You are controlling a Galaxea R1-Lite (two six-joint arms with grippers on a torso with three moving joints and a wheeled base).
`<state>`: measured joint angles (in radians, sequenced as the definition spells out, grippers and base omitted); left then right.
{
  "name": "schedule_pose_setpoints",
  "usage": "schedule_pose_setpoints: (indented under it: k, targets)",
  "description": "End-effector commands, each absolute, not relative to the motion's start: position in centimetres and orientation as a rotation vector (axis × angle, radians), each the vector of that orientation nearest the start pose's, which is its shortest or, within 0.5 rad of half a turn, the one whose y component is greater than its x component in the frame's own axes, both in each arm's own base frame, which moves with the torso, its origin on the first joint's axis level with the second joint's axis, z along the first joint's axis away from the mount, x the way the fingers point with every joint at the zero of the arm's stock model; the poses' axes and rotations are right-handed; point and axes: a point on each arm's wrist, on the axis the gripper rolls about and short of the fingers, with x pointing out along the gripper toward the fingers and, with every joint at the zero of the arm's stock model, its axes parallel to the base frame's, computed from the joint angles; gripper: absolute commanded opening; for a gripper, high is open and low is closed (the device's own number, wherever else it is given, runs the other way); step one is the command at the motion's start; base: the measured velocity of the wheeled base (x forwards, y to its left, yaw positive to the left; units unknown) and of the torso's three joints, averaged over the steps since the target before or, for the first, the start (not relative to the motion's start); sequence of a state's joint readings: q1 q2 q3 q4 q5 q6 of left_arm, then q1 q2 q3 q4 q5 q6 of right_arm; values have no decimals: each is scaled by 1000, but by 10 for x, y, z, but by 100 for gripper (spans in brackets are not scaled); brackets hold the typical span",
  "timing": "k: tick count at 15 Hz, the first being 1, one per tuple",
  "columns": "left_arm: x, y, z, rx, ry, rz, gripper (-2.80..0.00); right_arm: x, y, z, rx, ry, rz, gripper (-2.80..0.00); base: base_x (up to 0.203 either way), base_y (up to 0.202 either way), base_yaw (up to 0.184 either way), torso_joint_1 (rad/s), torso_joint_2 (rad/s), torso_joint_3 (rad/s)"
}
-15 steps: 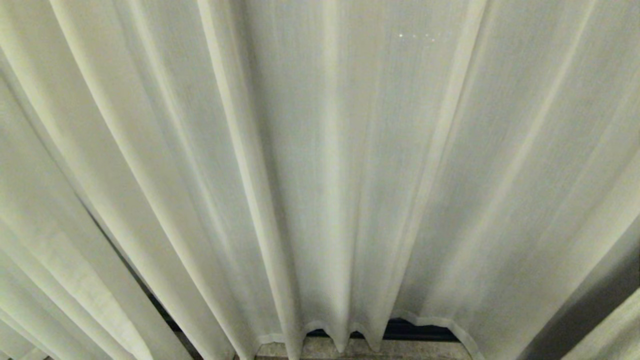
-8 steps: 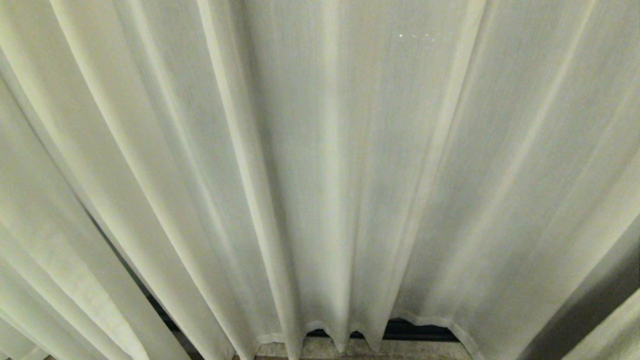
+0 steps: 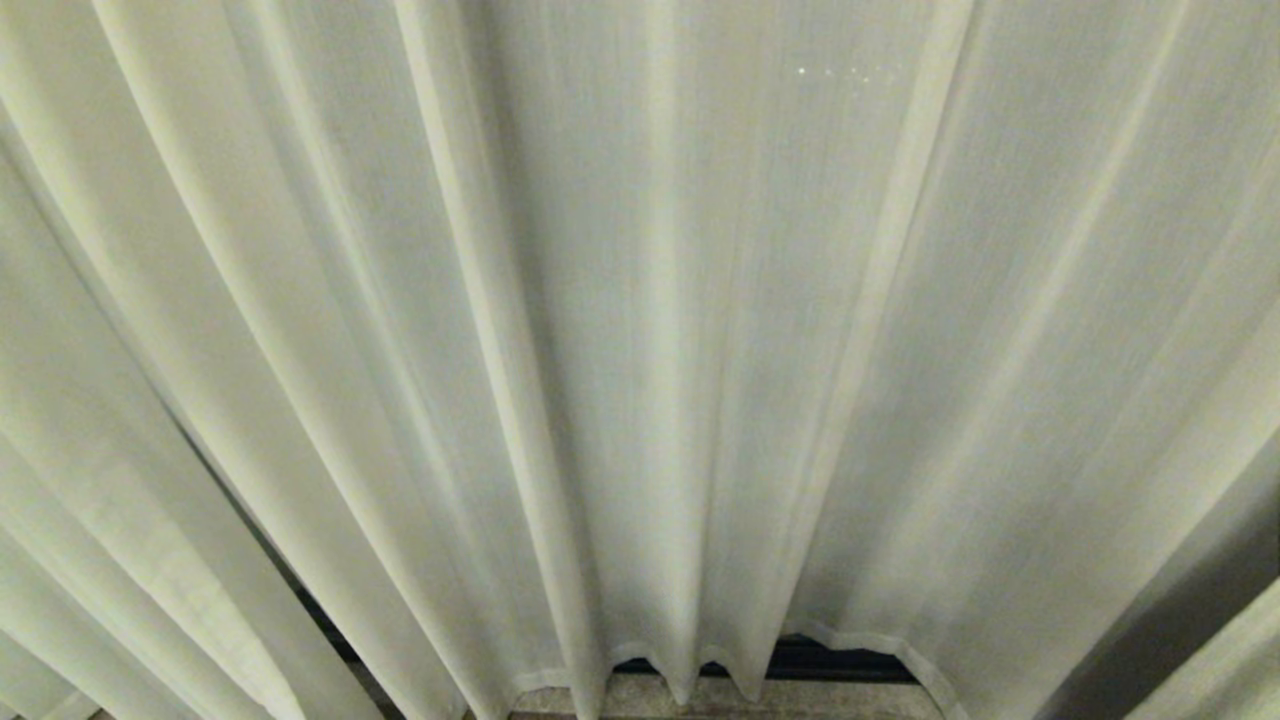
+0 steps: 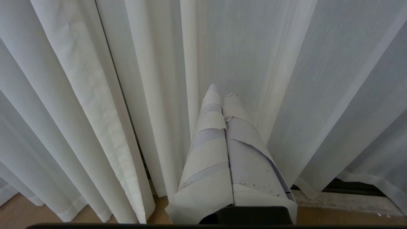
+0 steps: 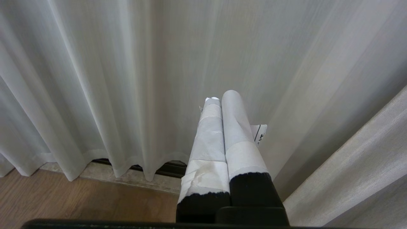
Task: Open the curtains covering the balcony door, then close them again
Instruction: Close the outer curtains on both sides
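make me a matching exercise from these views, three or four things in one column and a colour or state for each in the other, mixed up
Things:
1. pale sheer pleated fabric curtains
2. left claw, wrapped in white tape
3. wooden plank floor
4. dark track strip under the curtain hem

States or colours:
A. warm brown
B. shut, holding nothing
C. hanging drawn across, in long vertical folds
D. near black, showing just below the hem

Pairs: 1-C, 2-B, 3-A, 4-D

The right claw is shut and empty too.
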<state>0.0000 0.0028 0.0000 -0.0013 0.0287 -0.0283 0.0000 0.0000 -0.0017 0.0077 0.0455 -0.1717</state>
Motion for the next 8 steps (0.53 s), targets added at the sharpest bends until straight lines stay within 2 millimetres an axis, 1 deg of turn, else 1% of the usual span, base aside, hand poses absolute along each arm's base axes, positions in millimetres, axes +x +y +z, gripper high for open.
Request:
schedule_pose_setpoints:
  k: [1, 8]
  targets:
    - [-23, 1, 76, -30, -2, 29, -280, -23, 1, 75, -173, 4, 47, -280, 0, 0, 0, 0, 0, 0]
    - [-23, 1, 76, -31, -2, 28, -280, -23, 1, 75, -173, 4, 47, -280, 0, 0, 0, 0, 0, 0]
